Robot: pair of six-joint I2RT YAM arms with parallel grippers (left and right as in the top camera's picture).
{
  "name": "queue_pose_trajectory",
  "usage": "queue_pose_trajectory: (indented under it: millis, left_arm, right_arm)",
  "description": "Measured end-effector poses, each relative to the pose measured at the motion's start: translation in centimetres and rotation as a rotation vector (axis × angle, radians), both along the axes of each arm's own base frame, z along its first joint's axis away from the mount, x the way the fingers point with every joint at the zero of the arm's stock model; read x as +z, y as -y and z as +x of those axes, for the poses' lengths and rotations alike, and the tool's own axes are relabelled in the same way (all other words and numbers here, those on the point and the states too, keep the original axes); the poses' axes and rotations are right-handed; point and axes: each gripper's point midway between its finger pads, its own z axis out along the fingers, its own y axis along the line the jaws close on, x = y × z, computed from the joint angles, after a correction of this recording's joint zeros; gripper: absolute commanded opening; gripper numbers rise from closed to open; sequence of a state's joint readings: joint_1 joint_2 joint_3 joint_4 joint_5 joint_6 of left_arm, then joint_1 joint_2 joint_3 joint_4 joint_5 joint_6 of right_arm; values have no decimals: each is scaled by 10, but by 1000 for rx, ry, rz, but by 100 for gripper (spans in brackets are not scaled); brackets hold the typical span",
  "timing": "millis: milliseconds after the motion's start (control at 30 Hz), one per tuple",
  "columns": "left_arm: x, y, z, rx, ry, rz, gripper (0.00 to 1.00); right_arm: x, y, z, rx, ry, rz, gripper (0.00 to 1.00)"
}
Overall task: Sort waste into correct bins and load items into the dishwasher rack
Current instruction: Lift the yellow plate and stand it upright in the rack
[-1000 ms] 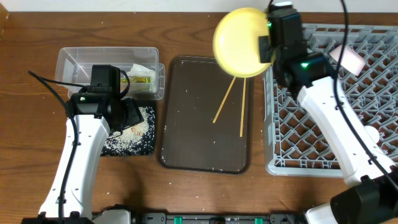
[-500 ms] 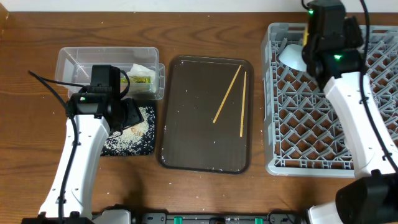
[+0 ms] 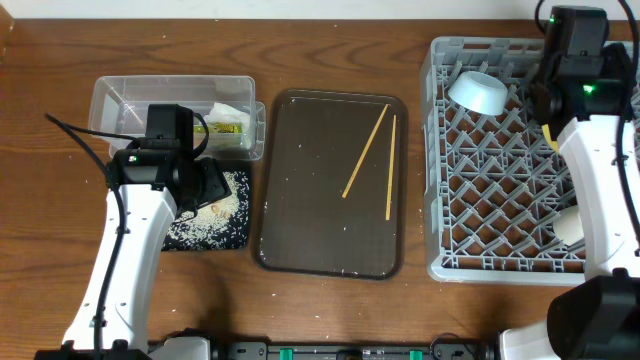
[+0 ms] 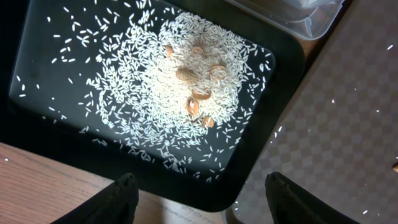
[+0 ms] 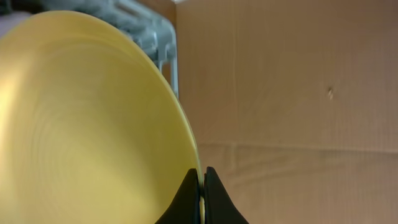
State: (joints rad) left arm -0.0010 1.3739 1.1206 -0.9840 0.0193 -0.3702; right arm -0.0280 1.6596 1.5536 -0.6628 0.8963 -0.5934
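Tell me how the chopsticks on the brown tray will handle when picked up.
The chopsticks look thin and straight, so probably stiff and light. Lying flat on the brown tray, they may slide or roll when pinched. They splay apart, so probably one at a time.

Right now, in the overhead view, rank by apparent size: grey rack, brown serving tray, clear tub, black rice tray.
Largest: grey dishwasher rack.
Next: brown serving tray.
Unranked: clear tub and black tray, since the left arm covers part of the black tray.
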Motion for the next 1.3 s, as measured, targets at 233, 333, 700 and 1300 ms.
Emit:
queue_pose_trajectory:
  millis: [233, 333, 700, 1300]
  left_arm:
    - [0, 0, 0, 0, 0, 0, 68]
    - [0, 0, 0, 0, 0, 0, 68]
    - [0, 0, 0, 0, 0, 0, 69]
    - [0, 0, 0, 0, 0, 0, 68]
  right_arm:
    - [-21, -6, -8, -2, -22, 111, 1]
    - [-29, -12, -8, -6, -2, 175, 1]
    - [-33, -19, -5, -62, 114, 272, 1]
    - [-10, 2, -11, -91, 58, 62, 1]
